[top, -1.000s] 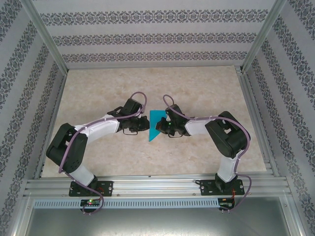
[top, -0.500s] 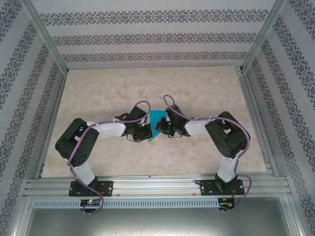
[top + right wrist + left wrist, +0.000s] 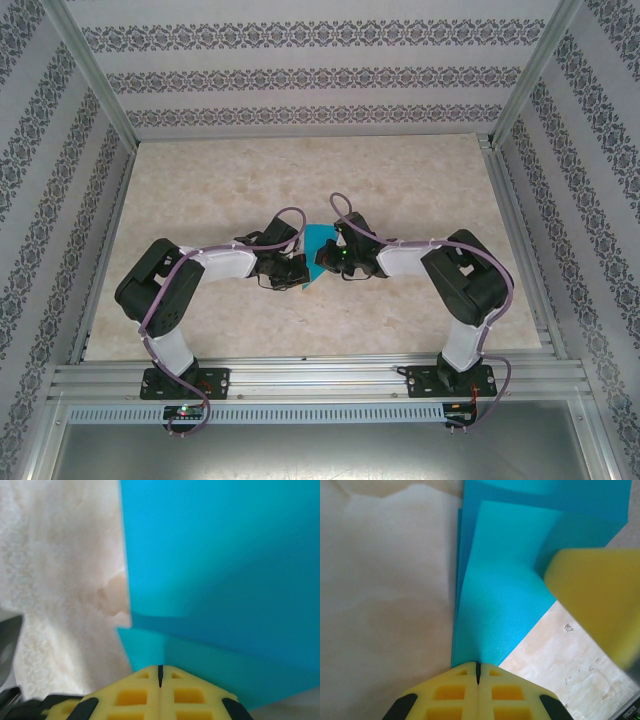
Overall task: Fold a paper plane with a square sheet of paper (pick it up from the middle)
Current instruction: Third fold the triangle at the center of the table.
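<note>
The teal-blue square sheet of paper lies on the table between both grippers, folded into overlapping layers with a slanted edge. My left gripper is shut, and its yellow tips rest on the paper's near pointed end; nothing shows in the slit between the jaws. My right gripper is shut too, with its tips on the paper's other side. A raised teal flap looms close over them. One yellow finger of the right gripper appears blurred in the left wrist view.
The beige marbled table top runs out to aluminium frame rails at the front and sides. Patterned walls close in the back and both sides. Both arms bend inward, meeting at the table's middle.
The left arm has come down and slightly toward the front, onto the paper's lower point, and its jaws have closed fully. Less of the paper shows from above. The right arm has barely moved.
</note>
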You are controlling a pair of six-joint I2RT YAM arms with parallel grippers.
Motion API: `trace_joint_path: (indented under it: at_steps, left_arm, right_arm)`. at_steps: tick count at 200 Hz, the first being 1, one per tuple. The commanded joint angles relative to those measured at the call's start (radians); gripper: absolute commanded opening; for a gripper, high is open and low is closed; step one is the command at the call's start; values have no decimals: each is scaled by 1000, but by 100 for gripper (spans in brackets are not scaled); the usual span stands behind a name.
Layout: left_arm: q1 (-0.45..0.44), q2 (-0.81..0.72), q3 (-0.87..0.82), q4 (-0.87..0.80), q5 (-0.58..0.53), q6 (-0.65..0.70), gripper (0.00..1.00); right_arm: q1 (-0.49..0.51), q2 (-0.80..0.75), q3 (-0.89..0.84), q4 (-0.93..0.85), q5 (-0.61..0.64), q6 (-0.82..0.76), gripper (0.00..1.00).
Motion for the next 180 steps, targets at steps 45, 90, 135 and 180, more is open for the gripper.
trace_joint_path:
  at_steps: [45,90,135,180]
  left_arm:
    - [-12,41,-21,-73,-34,11,0]
    - [-12,39,-23,-66,-35,21,0]
    - [-12,43,-20,-78,-41,29,0]
    - [-12,46,-19,-100,-50,37,0]
  right_arm:
    - [56,-31,-65,5,-14,7,0]
    - [57,4,-89,68,-43,60,0]
    - [57,2,-73,74,-56,60,0]
    - [54,31,-55,46,-29,53,0]
